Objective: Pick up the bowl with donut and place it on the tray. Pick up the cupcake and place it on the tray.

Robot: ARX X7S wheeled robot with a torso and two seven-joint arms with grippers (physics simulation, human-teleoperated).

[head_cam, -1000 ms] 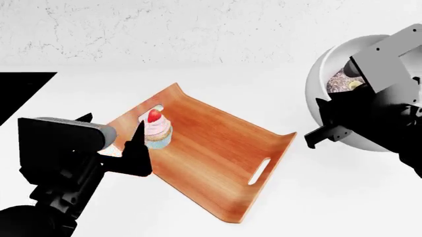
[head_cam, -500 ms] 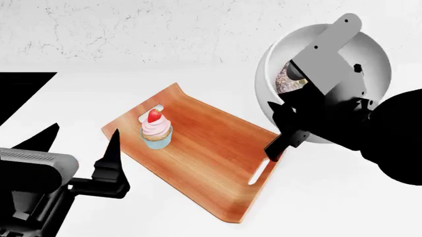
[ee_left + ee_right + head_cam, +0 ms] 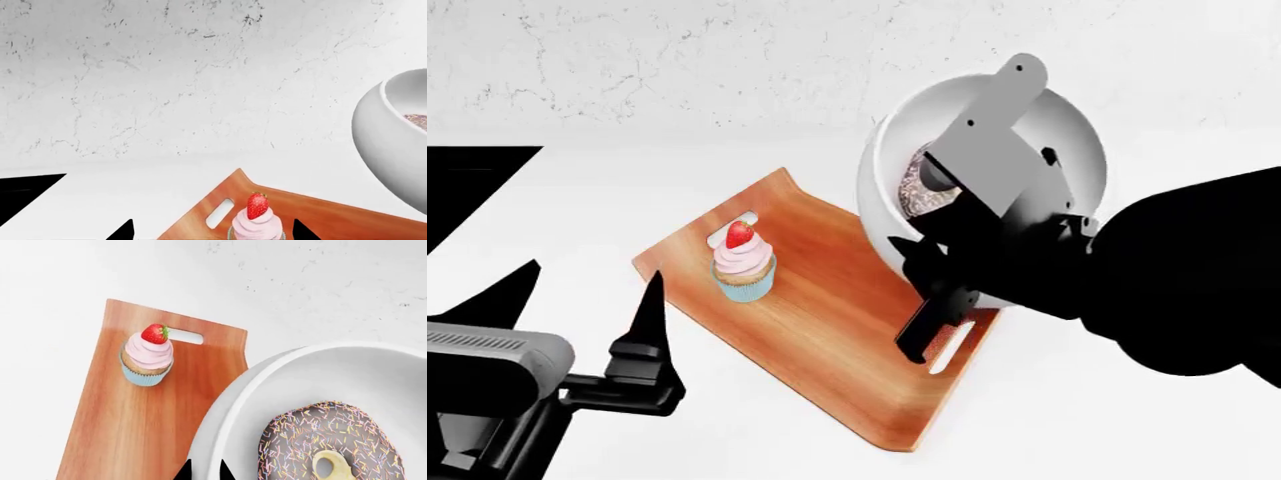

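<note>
Right gripper (image 3: 928, 290) clamps the rim of the bowl (image 3: 1068, 140), holding it tilted in the air over the tray (image 3: 827, 320), donut (image 3: 327, 442) inside. Left gripper (image 3: 581, 300) hangs spread and empty beside the tray, where the cupcake (image 3: 743, 262) stands upright.

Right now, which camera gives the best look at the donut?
The right wrist view: the donut fills the bowl, sprinkles and hole plain. The head view shows a sliver behind the right gripper; the left wrist view only a speckled edge.
</note>
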